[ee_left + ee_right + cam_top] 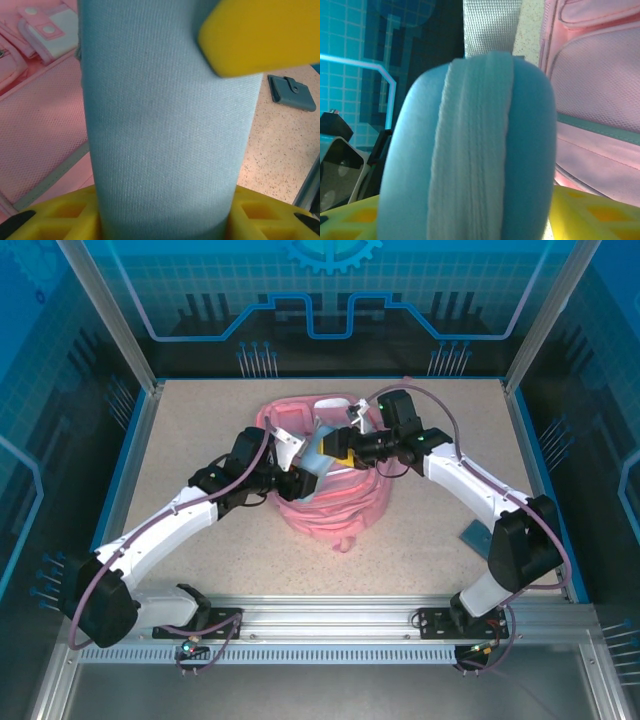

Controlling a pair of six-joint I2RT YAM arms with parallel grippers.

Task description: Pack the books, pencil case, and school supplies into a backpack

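Pale blue and soft, the pencil case (320, 453) hangs in the air over the pink backpack (345, 515), which sits mid-table, a little toward the far edge. Both pincers are around it. The left gripper (292, 480) clamps its lower end, and the right gripper (346, 452) is closing on the upper end, one yellow finger pressed into the cloth. Its long axis runs from the left pincer up and away toward the right one, so the case lies tilted between them, equally near to either arm. The bag's mouth gapes just beneath. On the speckled table (200, 440) a small teal wallet (478, 536) lies near the right edge, well apart.
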